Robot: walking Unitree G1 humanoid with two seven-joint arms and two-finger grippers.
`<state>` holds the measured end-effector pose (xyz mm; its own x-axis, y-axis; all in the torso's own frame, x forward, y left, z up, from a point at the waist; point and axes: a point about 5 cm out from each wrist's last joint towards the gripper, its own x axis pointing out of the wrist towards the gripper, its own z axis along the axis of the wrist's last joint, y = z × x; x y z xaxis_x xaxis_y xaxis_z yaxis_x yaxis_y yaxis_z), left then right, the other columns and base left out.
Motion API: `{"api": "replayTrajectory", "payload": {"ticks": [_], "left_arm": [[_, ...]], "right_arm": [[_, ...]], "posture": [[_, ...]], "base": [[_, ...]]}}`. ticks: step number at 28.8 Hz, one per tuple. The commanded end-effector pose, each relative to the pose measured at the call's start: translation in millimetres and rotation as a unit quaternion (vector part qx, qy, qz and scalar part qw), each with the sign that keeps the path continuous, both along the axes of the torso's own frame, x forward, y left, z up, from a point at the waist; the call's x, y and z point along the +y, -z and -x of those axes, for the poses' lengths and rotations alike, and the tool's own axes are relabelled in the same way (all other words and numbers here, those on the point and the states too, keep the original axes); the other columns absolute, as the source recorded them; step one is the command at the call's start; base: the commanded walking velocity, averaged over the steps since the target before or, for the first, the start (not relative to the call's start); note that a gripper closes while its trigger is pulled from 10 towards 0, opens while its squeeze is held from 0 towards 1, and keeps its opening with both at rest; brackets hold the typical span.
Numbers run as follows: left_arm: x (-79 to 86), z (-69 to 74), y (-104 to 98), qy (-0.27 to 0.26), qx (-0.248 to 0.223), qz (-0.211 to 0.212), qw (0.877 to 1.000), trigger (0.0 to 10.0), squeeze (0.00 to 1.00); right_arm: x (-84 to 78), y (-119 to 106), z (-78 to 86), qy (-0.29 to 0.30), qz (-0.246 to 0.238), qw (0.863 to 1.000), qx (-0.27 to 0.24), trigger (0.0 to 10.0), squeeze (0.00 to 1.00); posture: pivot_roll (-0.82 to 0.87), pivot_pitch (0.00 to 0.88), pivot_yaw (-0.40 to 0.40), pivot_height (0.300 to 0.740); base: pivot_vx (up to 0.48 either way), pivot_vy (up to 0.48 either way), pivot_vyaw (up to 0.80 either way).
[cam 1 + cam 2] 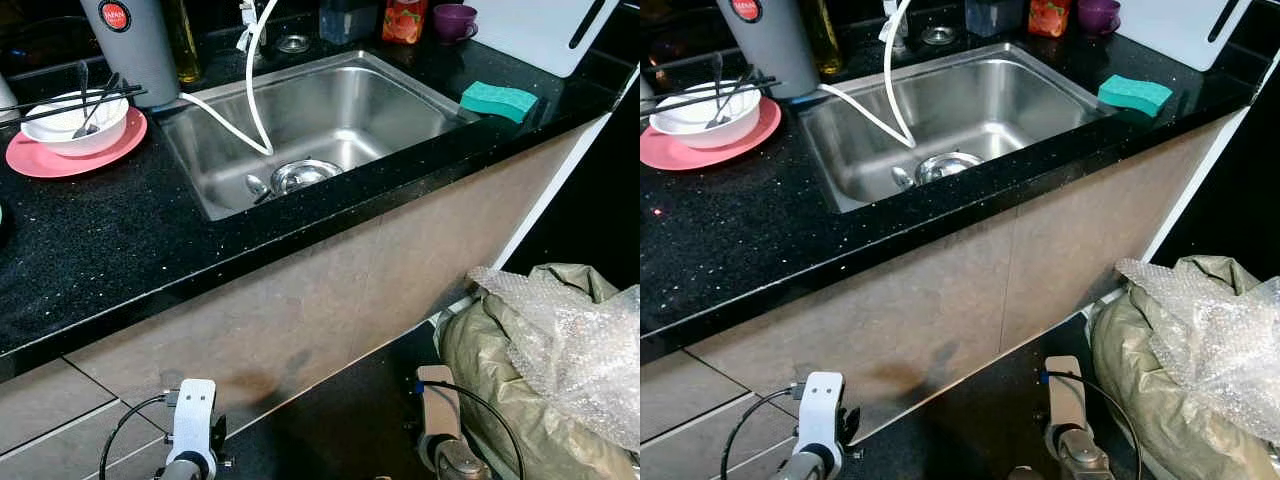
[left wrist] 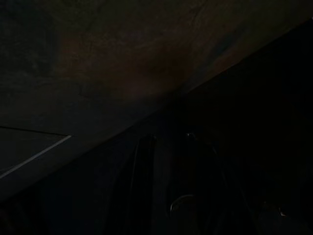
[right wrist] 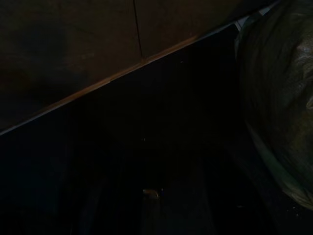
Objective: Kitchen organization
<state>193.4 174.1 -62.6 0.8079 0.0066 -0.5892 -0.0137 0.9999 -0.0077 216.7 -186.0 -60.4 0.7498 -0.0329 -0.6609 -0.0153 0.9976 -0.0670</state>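
A white bowl (image 1: 72,120) holding black chopsticks and a spoon sits on a pink plate (image 1: 40,158) at the counter's back left. The steel sink (image 1: 400,100) has a white hose (image 1: 252,110) curling into it and a spoon (image 1: 256,186) beside the drain. On the counter to the sink's right lies a green sponge (image 1: 498,99). At the back stand a purple cup (image 1: 452,20) and a red carton (image 1: 404,20). My left arm (image 1: 192,420) and right arm (image 1: 440,415) hang idle low in front of the cabinet. Both wrist views are very dark.
A grey canister (image 1: 132,42) and an oil bottle (image 1: 184,45) stand behind the bowl. A white cutting board (image 1: 540,30) leans at the back right. An olive bag with bubble wrap (image 1: 560,350) sits on the floor, close to my right arm.
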Motion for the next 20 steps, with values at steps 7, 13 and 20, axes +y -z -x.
{"api": "replayTrajectory", "payload": {"ticks": [7,13,20], "left_arm": [[2.7,8.0,4.3,0.006,0.012,-0.008,1.000,10.0,0.00],[3.6,12.1,7.1,0.008,0.021,-0.010,1.000,10.0,0.00],[1.5,13.2,8.7,0.009,0.027,-0.008,1.000,10.0,0.00]], "right_arm": [[4.8,5.9,8.8,-0.013,0.004,1.000,0.013,10.0,0.00],[6.9,8.9,13.6,-0.018,-0.010,1.000,0.022,10.0,0.00],[5.2,11.3,16.8,-0.022,-0.008,0.999,0.037,10.0,0.00]], "posture": [[0.00,0.091,0.022,0.740],[0.00,0.064,0.019,0.740],[-0.01,0.033,0.015,0.740]], "base": [[0.000,0.000,0.00],[0.000,0.000,0.00],[0.000,0.000,0.00]]}}
